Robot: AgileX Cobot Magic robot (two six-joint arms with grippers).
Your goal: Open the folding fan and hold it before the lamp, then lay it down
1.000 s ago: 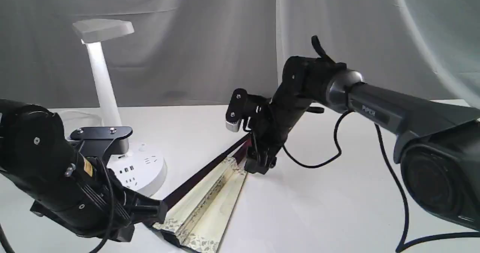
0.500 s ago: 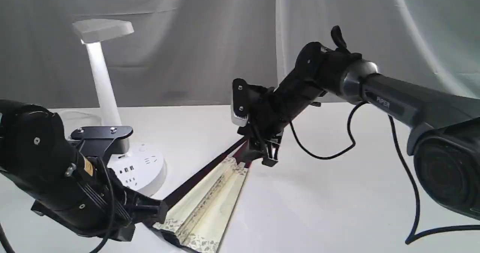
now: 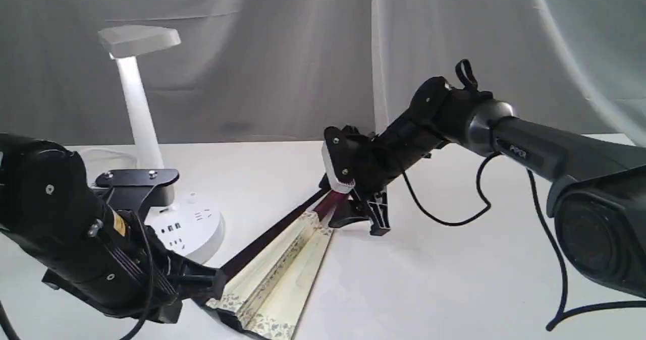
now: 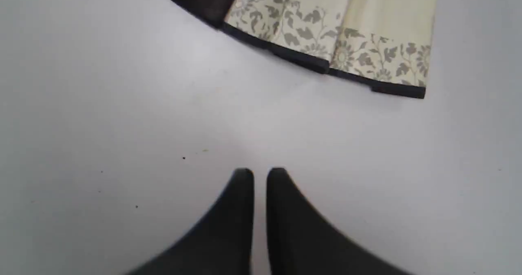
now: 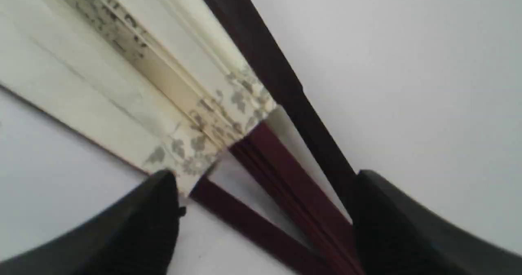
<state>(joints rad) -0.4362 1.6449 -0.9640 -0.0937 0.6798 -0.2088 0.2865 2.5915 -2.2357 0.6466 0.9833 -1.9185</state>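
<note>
Folding fan (image 3: 280, 274): lay flat on the worktop (image 3: 454, 279), only a few pleats spread, with the lamp (image 3: 144, 128) standing off beside the left arm. Ran lengthwise from just ahead of the left end effector (image 4: 260, 173), where the wide bordered leaf edge sat, to the right end effector (image 3: 361, 224), where the maroon ribs narrowed toward the pivot. Put the right arm nearer the rib end and the left arm nearer the leaf end. Found the right one's fingers (image 5: 134, 226) spread wide, straddling the ribs and the black guard from low above, clamped on nothing; could not tell whether one finger brushed the guard. Found the left one nearly closed and empty, its tips clear of the leaf edge with bare worktop between. Judged that further spreading would hinge on pinning one guard near the pivot and sweeping the other sideways, across that long axis.
</note>
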